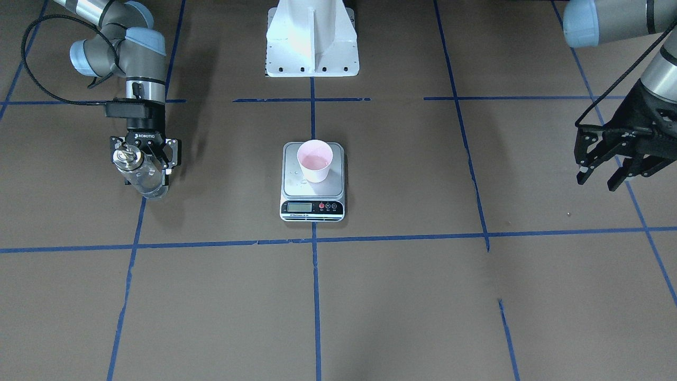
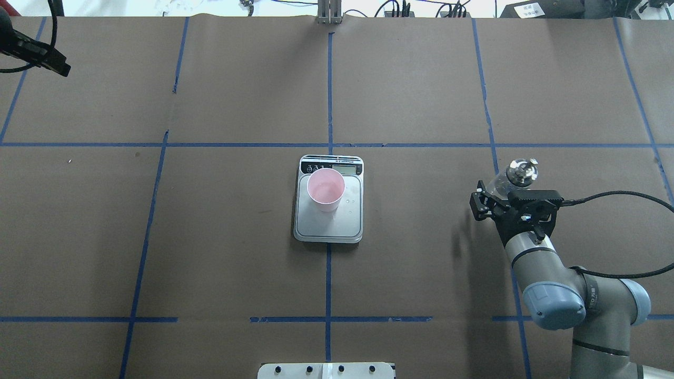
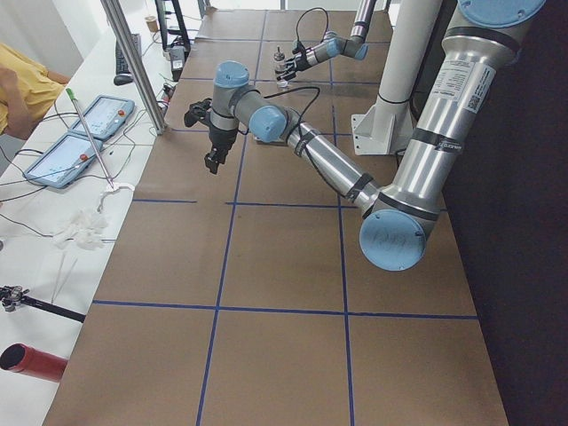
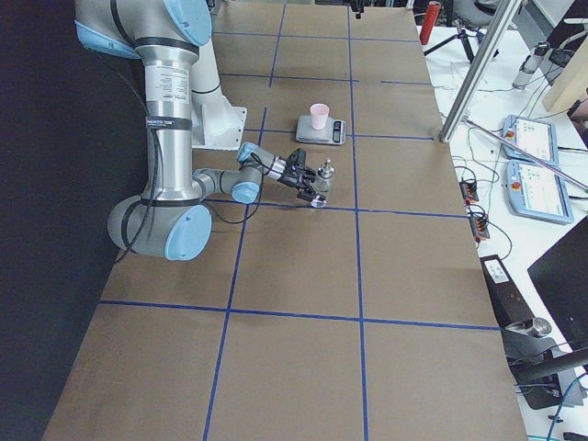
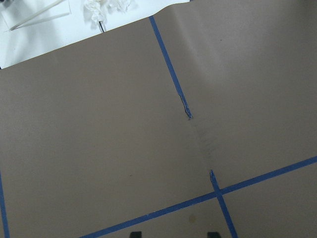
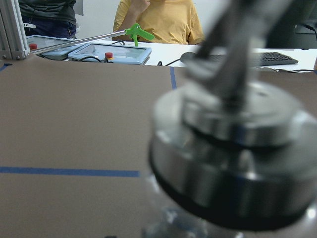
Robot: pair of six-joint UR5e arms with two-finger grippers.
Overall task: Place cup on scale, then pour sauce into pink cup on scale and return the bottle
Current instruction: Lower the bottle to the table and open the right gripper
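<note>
The pale pink cup (image 1: 315,161) (image 2: 326,189) stands upright on the silver scale (image 1: 294,185) (image 2: 329,227) at the table's middle, with a little liquid in it. My right gripper (image 1: 145,177) (image 2: 500,196) is opening around the clear glass bottle (image 1: 142,175) (image 2: 518,172), upright at the table on my right side. Its silver pourer cap (image 6: 233,148) fills the right wrist view. My left gripper (image 1: 600,180) (image 5: 173,234) is open and empty, held above the table far to my left.
The white robot base (image 1: 312,47) stands behind the scale. Small droplets lie on the scale's plate. Blue tape lines cross the brown table. Control tablets (image 4: 533,138) and a person in yellow (image 6: 158,20) are past the far edge.
</note>
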